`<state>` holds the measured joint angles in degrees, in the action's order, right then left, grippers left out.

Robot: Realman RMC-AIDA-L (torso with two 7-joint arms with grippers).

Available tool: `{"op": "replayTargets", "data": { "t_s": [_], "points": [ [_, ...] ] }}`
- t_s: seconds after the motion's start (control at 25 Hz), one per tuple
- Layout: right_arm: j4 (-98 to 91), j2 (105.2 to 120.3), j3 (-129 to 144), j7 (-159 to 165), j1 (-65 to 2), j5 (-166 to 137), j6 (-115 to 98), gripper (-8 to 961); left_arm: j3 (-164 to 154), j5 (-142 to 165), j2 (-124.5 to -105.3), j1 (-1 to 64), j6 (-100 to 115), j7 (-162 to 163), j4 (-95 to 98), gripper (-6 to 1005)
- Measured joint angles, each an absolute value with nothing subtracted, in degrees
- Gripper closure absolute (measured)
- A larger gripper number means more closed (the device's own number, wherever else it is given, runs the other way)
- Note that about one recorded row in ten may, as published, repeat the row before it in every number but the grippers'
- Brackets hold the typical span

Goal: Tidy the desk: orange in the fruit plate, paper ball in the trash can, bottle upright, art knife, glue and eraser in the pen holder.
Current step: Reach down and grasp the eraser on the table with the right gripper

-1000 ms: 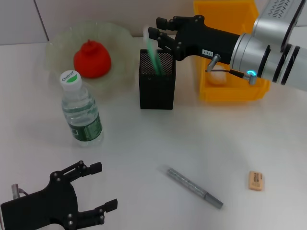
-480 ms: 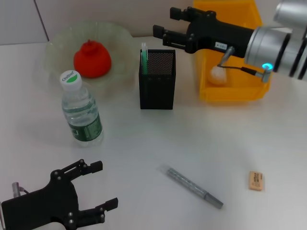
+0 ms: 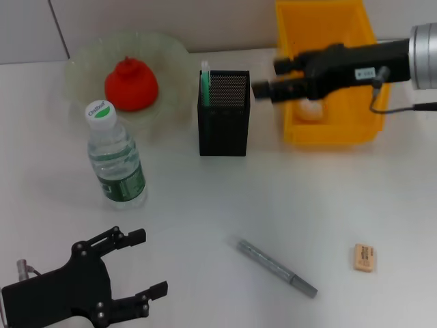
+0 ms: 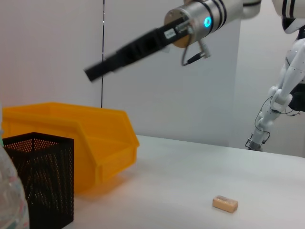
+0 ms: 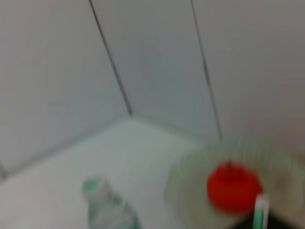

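Hovering beside pen holder (image 3: 224, 113), right gripper (image 3: 270, 80): finger state indeterminate. Below and nearer: art knife (image 3: 276, 267), rigid, slim, probably slippery; grasp mid-barrel.

The right end effector (image 3: 263, 87) is motion-blurred, so its finger spacing cannot be told. The green glue stick (image 3: 204, 83) is mostly hidden inside the mesh pen holder (image 3: 223, 119). The left end effector (image 3: 140, 263) arm is cut off by the near edge.

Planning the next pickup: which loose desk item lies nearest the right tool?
The grey art knife; the eraser lies farther from the right tool.
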<state>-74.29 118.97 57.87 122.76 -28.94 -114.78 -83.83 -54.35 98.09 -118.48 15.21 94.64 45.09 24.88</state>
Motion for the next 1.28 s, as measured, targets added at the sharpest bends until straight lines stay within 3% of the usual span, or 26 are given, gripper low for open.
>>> {"op": "replayTargets", "data": {
  "t_s": [0.44,1.28],
  "points": [
    [-88.20,118.10,60.04,130.54,-37.18,-140.45,-118.93,186,-54.41,98.09,-118.57,15.20,93.80,45.09,24.79,140],
    [-90.27,119.80,78.15,124.25,-32.85,-155.40,-116.42,201,-54.40,98.08,-118.38,15.20,93.92,45.27,24.71,140]
  ]
}}
